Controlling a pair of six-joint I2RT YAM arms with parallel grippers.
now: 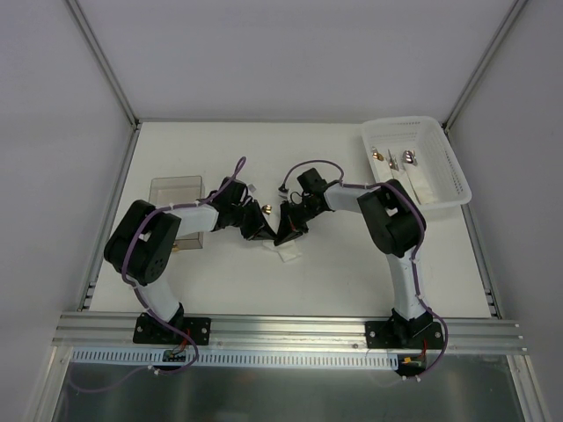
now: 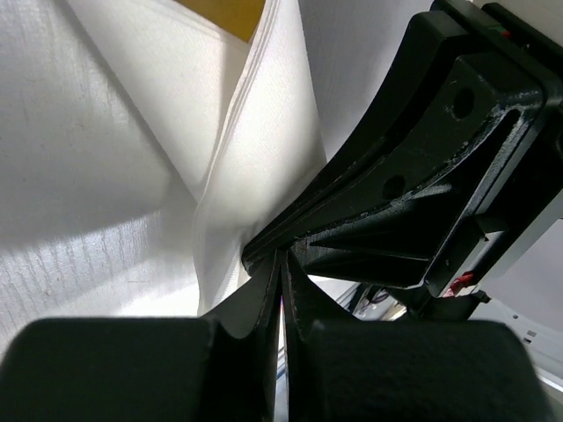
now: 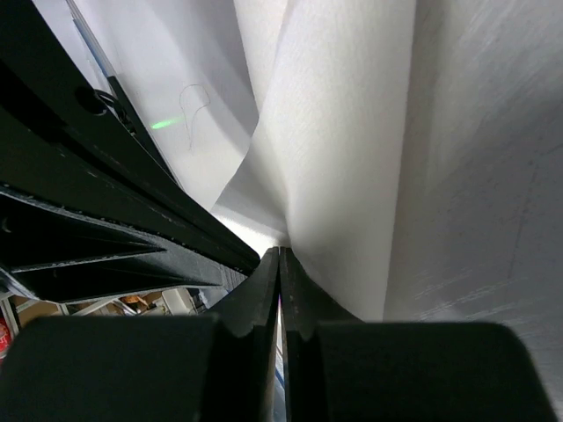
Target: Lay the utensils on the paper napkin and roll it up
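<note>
The white paper napkin [image 1: 287, 255] is bunched at the table's middle, under both grippers. My left gripper [image 1: 264, 230] and right gripper [image 1: 288, 230] meet tip to tip over it. In the left wrist view the left gripper [image 2: 283, 262] is shut, with a fold of the napkin [image 2: 264, 149] running to its tips. In the right wrist view the right gripper [image 3: 280, 255] is shut on a napkin fold [image 3: 343, 158]. Three utensils [image 1: 393, 160] with shiny heads lie in the white basket [image 1: 444, 163]. A small copper-gold head [image 1: 265, 209] shows beside my left wrist.
A clear plastic box [image 1: 176, 190] stands at the left, behind my left arm. The white basket sits at the back right corner and also holds a white folded piece [image 1: 424, 186]. Metal frame rails run along both table sides.
</note>
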